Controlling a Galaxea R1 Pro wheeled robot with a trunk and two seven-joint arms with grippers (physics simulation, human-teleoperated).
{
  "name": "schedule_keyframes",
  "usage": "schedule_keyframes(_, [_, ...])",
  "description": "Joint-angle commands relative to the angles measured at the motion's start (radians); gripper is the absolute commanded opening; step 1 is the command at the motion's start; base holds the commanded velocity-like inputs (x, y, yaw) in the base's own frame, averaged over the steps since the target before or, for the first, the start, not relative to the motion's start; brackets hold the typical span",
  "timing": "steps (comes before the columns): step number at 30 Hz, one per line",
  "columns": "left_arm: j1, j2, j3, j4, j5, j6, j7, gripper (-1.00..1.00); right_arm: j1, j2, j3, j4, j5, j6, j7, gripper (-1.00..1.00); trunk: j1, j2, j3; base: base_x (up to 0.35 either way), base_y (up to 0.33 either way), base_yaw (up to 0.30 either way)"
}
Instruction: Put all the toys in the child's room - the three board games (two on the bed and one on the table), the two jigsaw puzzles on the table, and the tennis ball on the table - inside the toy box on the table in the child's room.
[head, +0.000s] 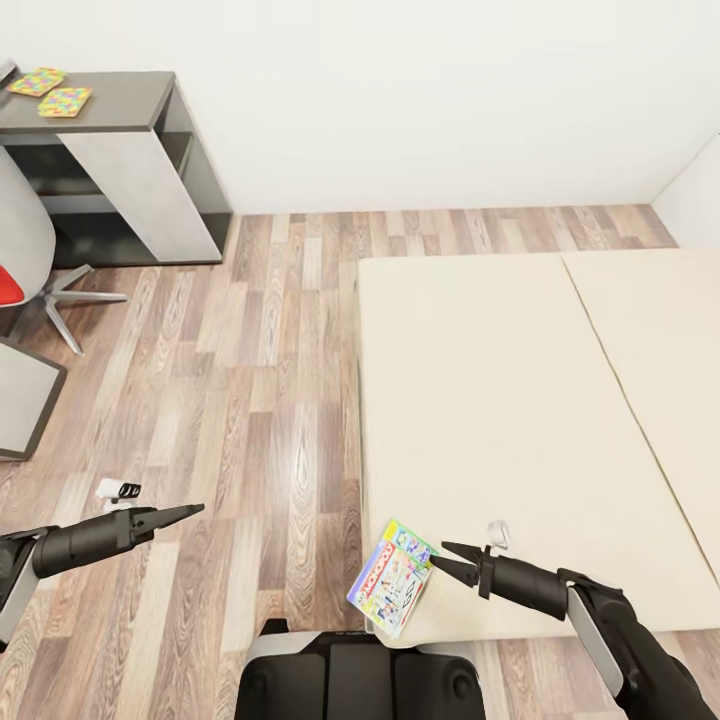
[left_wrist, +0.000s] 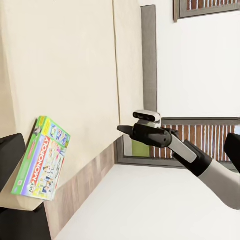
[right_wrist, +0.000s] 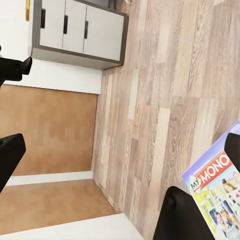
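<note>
A bright Monopoly board game box (head: 393, 578), printed with cartoon figures and a red logo band, is seen on the bed's (head: 520, 400) near corner, overhanging the edge. The right pincer (head: 447, 560), fingers apart, is held just beside it. The left pincer (head: 190, 513), fingers apart, is held over the floor (head: 260, 400). Farther off, two colourful jigsaw puzzles (head: 52, 91) lie on the desk (head: 130, 100).

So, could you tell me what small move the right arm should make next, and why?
Probably ease the right gripper forward so its open fingers straddle the board game. The box lies at the bed corner, overhanging the edge, just ahead of the fingertips and not yet gripped.
</note>
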Motion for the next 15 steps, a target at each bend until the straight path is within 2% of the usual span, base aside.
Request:
schedule_keyframes(1, [0.000, 0.000, 0.000, 0.000, 0.000, 0.011, -0.004, 1.00, 0.000, 0.000, 0.000, 0.000, -0.005, 0.009, 0.002, 1.00, 0.001, -0.001, 0.000, 0.000, 0.000, 0.000])
schedule_keyframes(15, [0.000, 0.000, 0.000, 0.000, 0.000, 0.011, -0.004, 1.00, 0.000, 0.002, 0.001, 0.000, -0.005, 0.008, 0.003, 1.00, 0.001, -0.001, 0.021, 0.000, 0.000, 0.000])
